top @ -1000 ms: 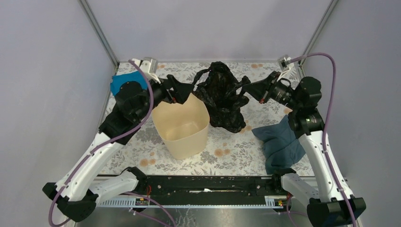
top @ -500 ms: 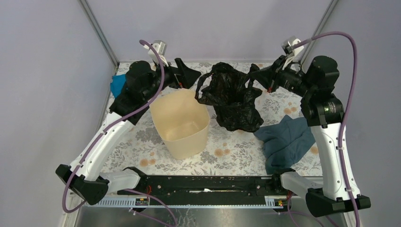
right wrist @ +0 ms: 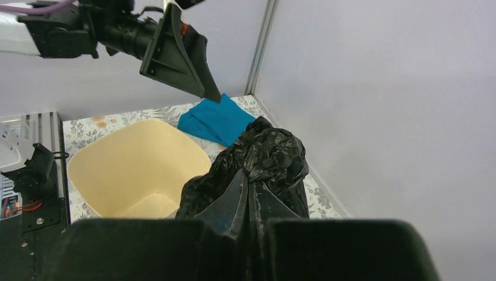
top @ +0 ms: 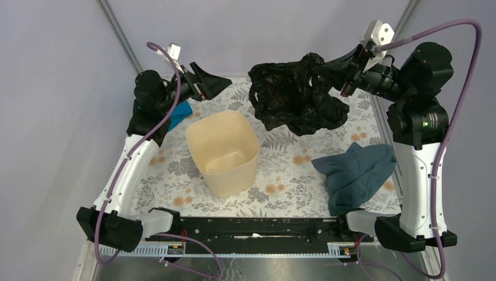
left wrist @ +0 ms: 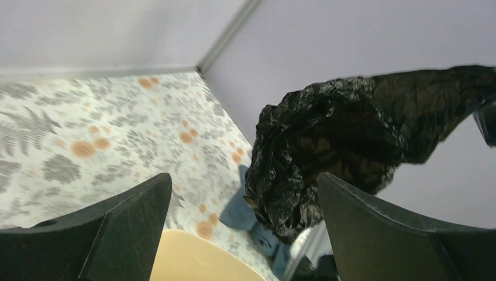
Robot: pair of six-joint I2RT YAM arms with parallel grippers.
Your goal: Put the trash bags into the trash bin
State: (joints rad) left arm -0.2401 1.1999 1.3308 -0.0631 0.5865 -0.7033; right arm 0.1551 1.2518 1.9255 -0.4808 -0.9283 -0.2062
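My right claw (top: 320, 69) pinched shut on the black trash bag (top: 292, 99), bag hanging in the air beside the cream bin (top: 229, 178), my left claw (top: 225, 82) spread wide, holding nothing

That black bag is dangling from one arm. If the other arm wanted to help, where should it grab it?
Probably the loose crumpled edge at the left end of the bag, the end nearest the bin, coming in level from the left. The right jaws are shut on its top, so that left end hangs free and unsupported, and the open left jaws face it.
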